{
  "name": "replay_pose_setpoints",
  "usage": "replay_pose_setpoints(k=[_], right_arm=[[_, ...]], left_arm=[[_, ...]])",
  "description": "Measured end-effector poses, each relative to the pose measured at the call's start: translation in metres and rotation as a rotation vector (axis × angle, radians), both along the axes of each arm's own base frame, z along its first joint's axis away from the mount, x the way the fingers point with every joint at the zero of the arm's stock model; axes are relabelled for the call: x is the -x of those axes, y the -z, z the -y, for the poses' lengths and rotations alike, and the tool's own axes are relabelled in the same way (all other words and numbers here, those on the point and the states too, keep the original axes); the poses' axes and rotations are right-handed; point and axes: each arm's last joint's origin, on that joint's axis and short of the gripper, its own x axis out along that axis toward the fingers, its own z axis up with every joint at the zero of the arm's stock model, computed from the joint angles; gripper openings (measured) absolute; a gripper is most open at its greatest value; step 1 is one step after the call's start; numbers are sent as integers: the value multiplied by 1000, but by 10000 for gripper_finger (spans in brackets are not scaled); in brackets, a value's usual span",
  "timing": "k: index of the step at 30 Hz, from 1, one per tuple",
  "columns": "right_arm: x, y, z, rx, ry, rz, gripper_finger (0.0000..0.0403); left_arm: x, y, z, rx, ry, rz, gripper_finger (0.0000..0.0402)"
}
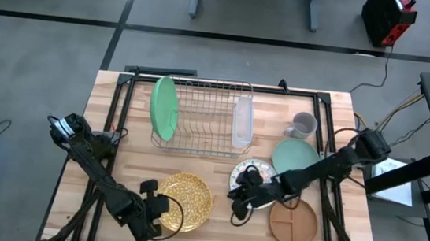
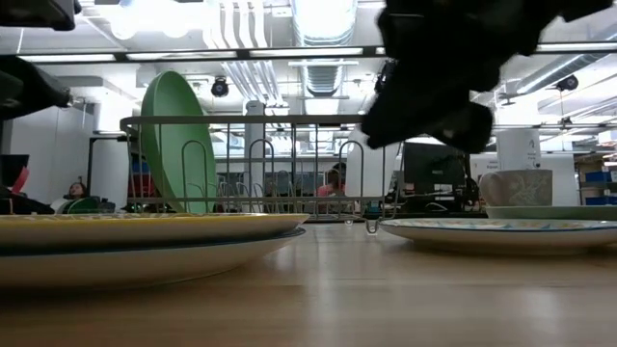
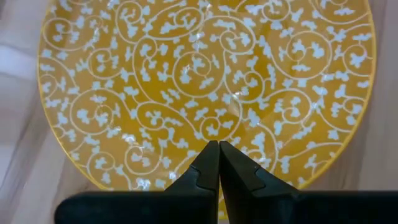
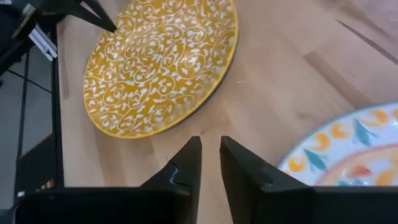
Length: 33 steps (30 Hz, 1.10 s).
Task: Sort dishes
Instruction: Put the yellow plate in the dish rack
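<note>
Across the wooden table (image 1: 132,156), at its far side: the wire dish rack (image 1: 204,111), already holding the large green plate (image 1: 163,108) upright on edge at its left end, with free slots beside it. Flat on the table and not yet racked: the gold plate (image 1: 188,197) at the front left, the brown divided plate (image 1: 294,223) at the front right, the teal plate (image 1: 297,156) just right of the rack, the floral plate (image 1: 251,171) between the teal and gold ones. Leave the small grey mug (image 1: 301,126) beside the rack alone. Probably a pickup of the gold plate by the left gripper (image 3: 219,146), poised low at that plate's near rim with fingers pressed together and nothing between them. Open those fingers first, then slide one under the raised lip and one over it; close firmly on the rim only, never on the patterned middle. Lift the near edge gently, tip toward vertical, and carry clear of the floral plate before aiming for a slot next to the green one. Hold the right gripper (image 4: 210,142), fingers slightly parted and empty over bare wood just beside the floral plate's rim, well out of the left arm's path.
</note>
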Motion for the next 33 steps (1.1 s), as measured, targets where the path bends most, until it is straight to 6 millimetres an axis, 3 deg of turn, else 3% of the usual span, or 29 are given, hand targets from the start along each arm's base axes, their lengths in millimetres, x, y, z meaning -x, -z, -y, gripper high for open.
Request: replay_pose_setpoints(k=[6,13,33], right_arm=[[-28,-4,-1,43,-15,27,94],[-44,1,8,43,4,7,129],[-52,24,22,5,58,-57,179]], left_arm=[[-1,7,2,-13,-5,-15,0],[-1,19,4,-35,-13,-36,0],[-3,37,5,-121,-37,44,0]])
